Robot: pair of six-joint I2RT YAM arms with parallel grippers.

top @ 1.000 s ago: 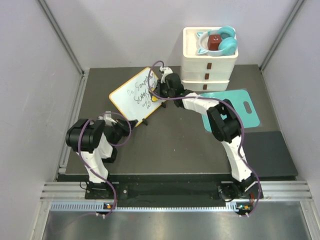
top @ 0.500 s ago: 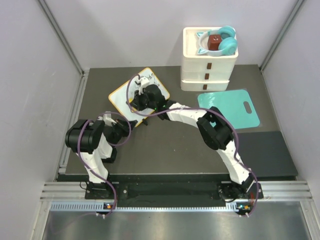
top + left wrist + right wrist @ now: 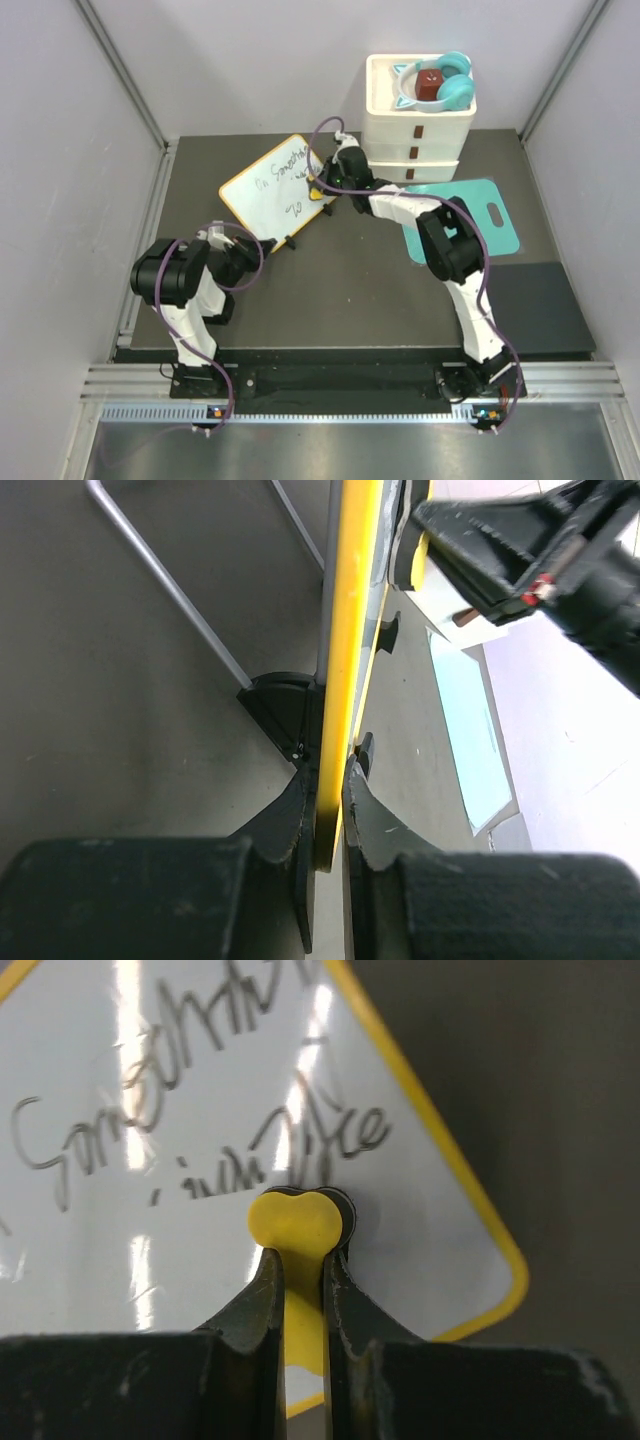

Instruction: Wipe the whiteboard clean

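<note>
Dark tabletop (image 3: 350, 290): whiteboard (image 3: 270, 190) propped tilted at 11 o'clock, handwriting on it. Left gripper (image 3: 330, 780) clamped tight on its yellow frame, 6 o'clock corner. Right gripper (image 3: 300, 1260) pinches yellow eraser (image 3: 297, 1222), pressed against board's 3 o'clock side.

The left arm (image 3: 185, 285) sat folded near the left edge of the counter (image 3: 350, 290), with the left pincer (image 3: 325, 785) closed tight on the frame of the whiteboard (image 3: 345, 630). The right arm (image 3: 450, 250) reached from the near right corner toward the far edge with its elbow bent, and the right pincer (image 3: 302, 1258) was clamped on a yellow eraser (image 3: 298, 1222).
</note>
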